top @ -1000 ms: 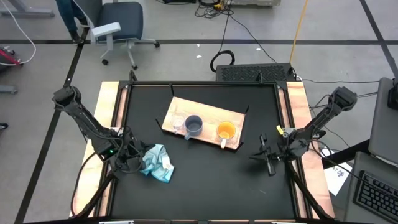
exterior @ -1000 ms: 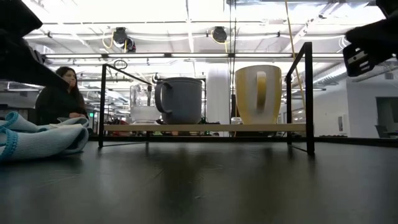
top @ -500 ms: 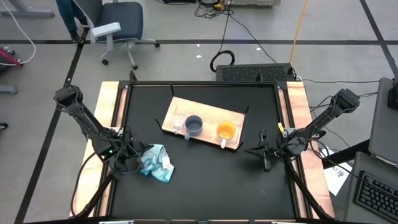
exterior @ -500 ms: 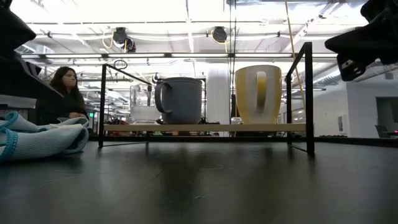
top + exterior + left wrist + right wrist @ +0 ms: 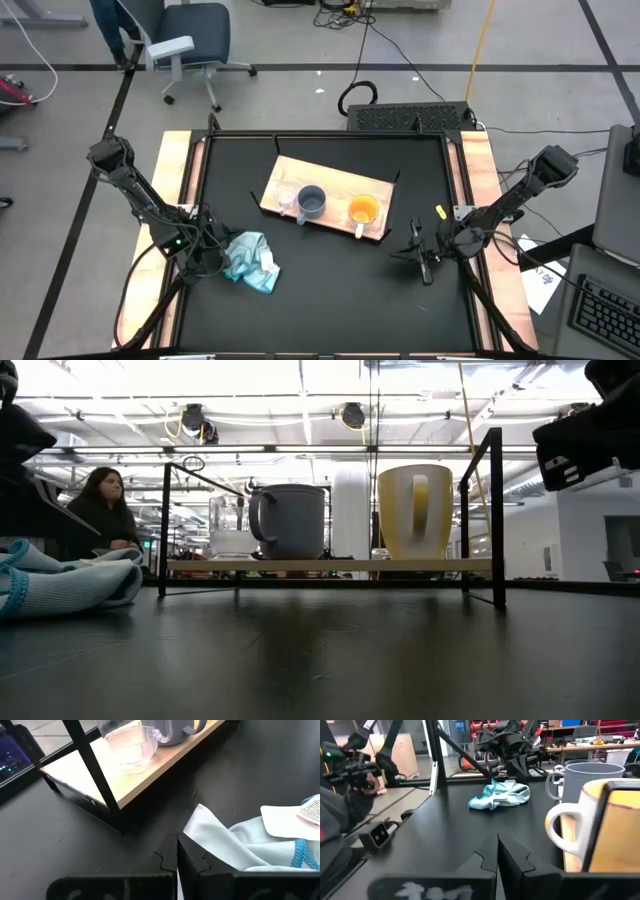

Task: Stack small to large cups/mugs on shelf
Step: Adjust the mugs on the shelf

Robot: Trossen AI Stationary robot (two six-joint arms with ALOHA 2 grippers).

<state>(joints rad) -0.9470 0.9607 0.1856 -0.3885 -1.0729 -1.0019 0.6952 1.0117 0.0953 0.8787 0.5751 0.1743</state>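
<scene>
Black surface (image 5: 330,290) carries the shelf (image 5: 335,184); on it I see glass cup (image 5: 285,196), grey-blue mug (image 5: 312,202), orange mug (image 5: 362,211) in a row; glass looks fragile, slippery, so I'd grip its rim; left gripper (image 5: 205,262) and right gripper (image 5: 421,258) both closed, empty, flanking the shelf.

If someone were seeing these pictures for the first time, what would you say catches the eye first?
Probably the row of three vessels on the wooden shelf at the table's far middle: a clear glass cup, a grey-blue mug and an orange mug. Next comes the crumpled light blue cloth beside the shut left gripper. The right gripper, also shut, sits near the table's right edge.
</scene>
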